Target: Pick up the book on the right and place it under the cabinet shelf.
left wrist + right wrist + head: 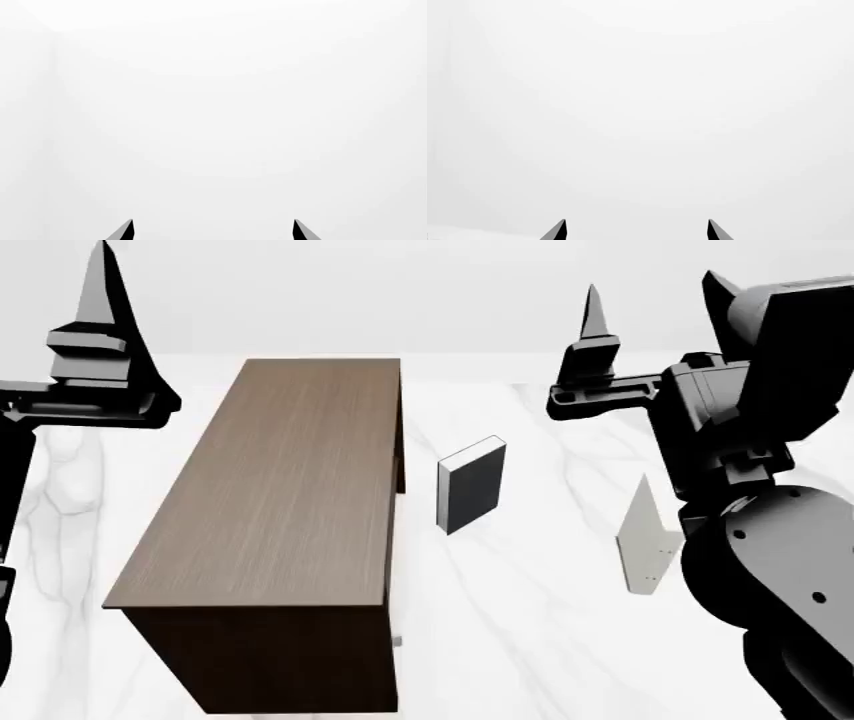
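Observation:
The book point(649, 538), thin and pale grey-white, stands upright on the marble surface at the right of the head view, its right part hidden behind my right arm. The cabinet shelf point(283, 510) is a long dark brown wood-grain block at the left centre. My left gripper point(104, 300) is raised high at the far left, above and left of the cabinet. My right gripper point(591, 318) is raised above and behind the book. Both point upward. The left gripper point(213, 228) and the right gripper point(636, 228) show fingertips wide apart against blank white, holding nothing.
A thicker black-covered book point(470, 486) stands upright between the cabinet and the pale book. My right arm's dark links point(761, 540) fill the right edge. White marble floor point(534, 620) lies in front of the books.

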Robot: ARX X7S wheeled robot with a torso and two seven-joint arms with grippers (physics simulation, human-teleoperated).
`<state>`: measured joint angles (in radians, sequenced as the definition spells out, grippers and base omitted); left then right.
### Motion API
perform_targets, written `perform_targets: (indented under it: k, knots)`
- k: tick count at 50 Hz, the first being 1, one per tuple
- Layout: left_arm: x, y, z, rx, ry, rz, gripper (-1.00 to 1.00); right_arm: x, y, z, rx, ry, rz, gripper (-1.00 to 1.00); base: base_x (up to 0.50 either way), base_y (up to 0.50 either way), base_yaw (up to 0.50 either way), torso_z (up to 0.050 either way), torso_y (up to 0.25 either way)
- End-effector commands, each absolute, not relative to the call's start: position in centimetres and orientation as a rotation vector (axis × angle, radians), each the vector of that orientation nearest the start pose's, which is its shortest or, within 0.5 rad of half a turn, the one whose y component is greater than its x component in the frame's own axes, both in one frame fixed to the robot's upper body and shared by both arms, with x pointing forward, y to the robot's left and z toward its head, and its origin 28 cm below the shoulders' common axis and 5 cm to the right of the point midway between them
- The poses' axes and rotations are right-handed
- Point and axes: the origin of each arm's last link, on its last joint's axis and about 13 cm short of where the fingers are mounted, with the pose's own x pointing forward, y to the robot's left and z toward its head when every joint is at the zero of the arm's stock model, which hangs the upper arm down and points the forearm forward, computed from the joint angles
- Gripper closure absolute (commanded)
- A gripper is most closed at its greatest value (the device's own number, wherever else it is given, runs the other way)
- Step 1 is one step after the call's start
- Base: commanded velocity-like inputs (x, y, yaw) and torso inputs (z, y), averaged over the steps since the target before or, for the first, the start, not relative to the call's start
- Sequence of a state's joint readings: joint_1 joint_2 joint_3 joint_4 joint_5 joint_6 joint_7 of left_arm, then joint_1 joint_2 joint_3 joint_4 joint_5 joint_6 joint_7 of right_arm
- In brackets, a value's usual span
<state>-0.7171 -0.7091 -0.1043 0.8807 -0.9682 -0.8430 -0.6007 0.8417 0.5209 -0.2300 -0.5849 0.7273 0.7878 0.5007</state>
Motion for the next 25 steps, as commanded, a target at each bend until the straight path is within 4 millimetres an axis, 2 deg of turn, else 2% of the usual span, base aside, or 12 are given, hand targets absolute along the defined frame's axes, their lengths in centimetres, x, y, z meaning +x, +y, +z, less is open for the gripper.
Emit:
perform_targets:
  k: [1, 10, 17, 25]
  knots:
    - [19.8, 26.1, 28.3, 0.097, -0.575, 0.023, -1.0, 24.8, -12.4, 29.0, -0.086, -0.503, 0.028, -1.0, 0.0, 0.0, 0.0, 0.0, 0.139]
    - [20.0, 26.2, 27.5, 0.088, -0.559, 0.02, -1.0, 23.9, -12.8, 29.8, -0.084, -0.538, 0.014, -1.0, 0.0, 0.0, 0.0, 0.0, 0.135]
    - [20.5, 26.1, 26.5, 0.08, -0.534, 0.016, -1.0, 23.6, -13.1, 29.7, -0.083, -0.543, 0.006, -1.0, 0.0, 0.0, 0.0, 0.0, 0.137]
    - [20.9, 26.0, 26.1, 0.078, -0.523, 0.014, -1.0, 23.4, -13.5, 29.9, -0.08, -0.548, -0.001, -1.0, 0.0, 0.0, 0.0, 0.0, 0.136]
